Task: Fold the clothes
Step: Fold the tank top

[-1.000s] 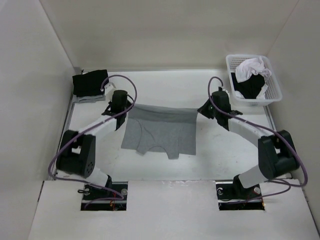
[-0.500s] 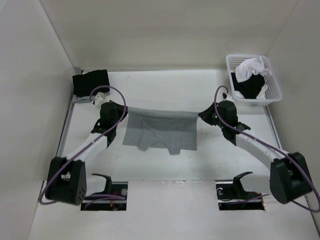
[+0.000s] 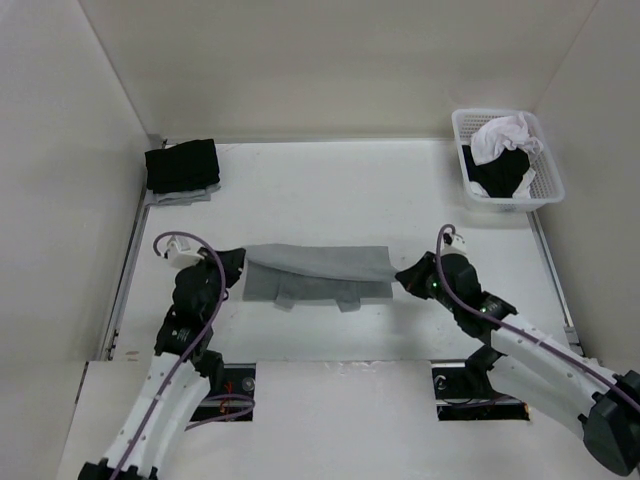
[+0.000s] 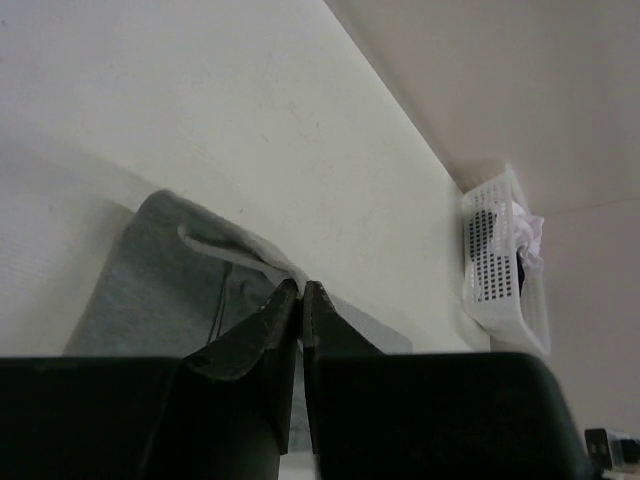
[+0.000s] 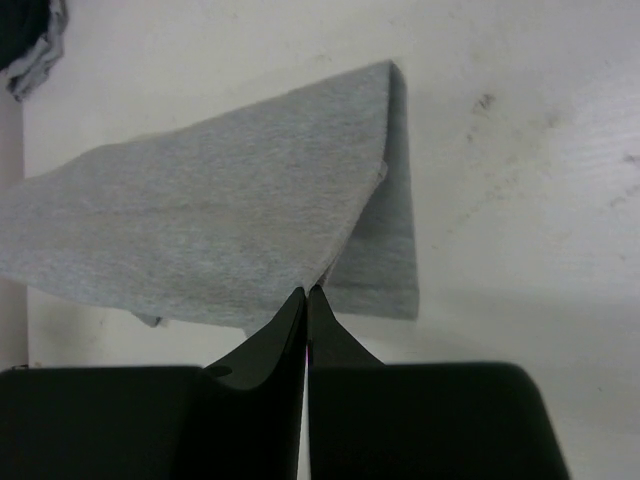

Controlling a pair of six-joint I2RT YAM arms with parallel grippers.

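Grey, thin cloth is stretching in a band between the two arms. The grey garment (image 3: 315,265) is lying on the counter (image 3: 330,190) around the middle, towards the near edge. Its lower layer is resting flat and an upper layer is riding above it.

The left claw (image 3: 238,268) is pinching the garment's left corner and the right claw (image 3: 403,277) is pinching the right one. In both wrist views the jaws are pressing together on a thin fold of fabric. Gripping two corners of the same edge is probably what is keeping that edge taut and straight, so the top layer is hanging as one smooth sheet rather than bunching. Both claws are sitting raised, clear of the counter, which suggests the raised edge is being brought over the flat part to make a half fold — not yet laid down. Two small tabs of cloth are poking out along the near edge.

At the far right a basket (image 3: 548,192) is holding a white garment (image 3: 505,135) and a black garment (image 3: 500,176). A black folded stack (image 3: 180,163) is sitting in the far left corner. Both are well apart from the fold, so the working area is staying free for the grey piece.
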